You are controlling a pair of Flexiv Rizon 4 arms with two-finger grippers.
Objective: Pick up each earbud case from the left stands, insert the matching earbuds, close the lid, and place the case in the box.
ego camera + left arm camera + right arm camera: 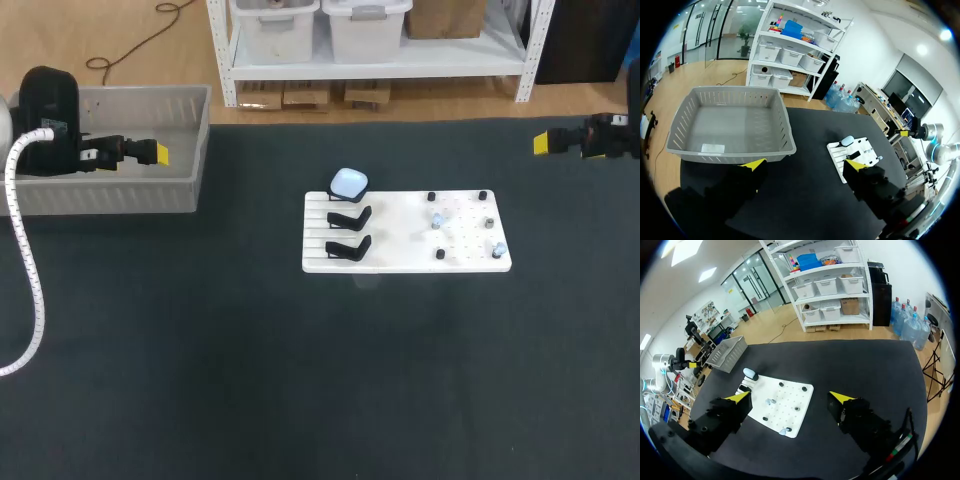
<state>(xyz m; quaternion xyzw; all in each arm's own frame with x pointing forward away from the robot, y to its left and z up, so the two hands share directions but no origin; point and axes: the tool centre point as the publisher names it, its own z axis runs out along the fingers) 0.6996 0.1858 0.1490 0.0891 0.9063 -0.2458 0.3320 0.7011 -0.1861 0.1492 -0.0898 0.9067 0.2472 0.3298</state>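
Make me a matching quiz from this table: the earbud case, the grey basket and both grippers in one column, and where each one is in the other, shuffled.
Things:
1. earbud case
2. grey basket
3. left gripper
4. right gripper

Places:
A. at the far left of the table
B. open, out to the right of the board
C. at the far left corner of the white board
D. open, above the basket

Pairs: 1-C, 2-A, 3-D, 4-B.

Black-covered table (pixel 200 380) on pale wooden floor (pixel 120 40), white shelving (pixel 400 68) with storage bins (pixel 275 30) behind
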